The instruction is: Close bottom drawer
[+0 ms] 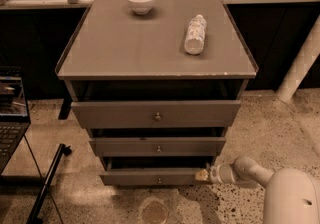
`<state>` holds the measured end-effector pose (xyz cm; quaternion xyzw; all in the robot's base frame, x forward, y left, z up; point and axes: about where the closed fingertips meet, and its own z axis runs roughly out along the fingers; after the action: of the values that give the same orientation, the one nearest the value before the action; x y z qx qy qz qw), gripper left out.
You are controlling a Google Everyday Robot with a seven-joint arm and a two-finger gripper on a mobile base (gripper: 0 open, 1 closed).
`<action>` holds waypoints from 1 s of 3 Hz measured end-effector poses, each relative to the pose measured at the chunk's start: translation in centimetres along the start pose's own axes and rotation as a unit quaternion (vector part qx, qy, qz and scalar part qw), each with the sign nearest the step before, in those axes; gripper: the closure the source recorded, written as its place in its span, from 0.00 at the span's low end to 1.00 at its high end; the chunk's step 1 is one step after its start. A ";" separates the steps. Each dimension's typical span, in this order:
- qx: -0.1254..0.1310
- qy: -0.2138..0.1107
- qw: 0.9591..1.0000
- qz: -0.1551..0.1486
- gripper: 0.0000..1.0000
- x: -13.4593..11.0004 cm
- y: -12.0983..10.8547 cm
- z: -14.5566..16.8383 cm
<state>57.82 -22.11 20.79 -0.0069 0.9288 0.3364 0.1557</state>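
Observation:
The bottom drawer is the lowest of three in the grey-brown cabinet. It has a slim front and a tiny round knob. It stands only a little way out, its front just ahead of the middle drawer. My gripper is at the right end of the bottom drawer's front and touches it. The white arm comes in from the lower right.
The top drawer and the middle drawer also stand slightly out. A white bowl and a lying bottle sit on the cabinet top. A laptop and a black stand are at the left. A white post is at the right.

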 end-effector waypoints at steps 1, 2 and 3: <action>0.000 0.000 1.000 0.000 1.00 0.0 0.0 0.0; -0.003 -0.007 1.000 0.015 1.00 1.8 -0.1 -0.4; -0.005 -0.018 0.999 0.042 1.00 3.0 -1.3 -0.4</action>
<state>55.01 -23.06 19.39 0.0375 0.9236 0.3472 0.1580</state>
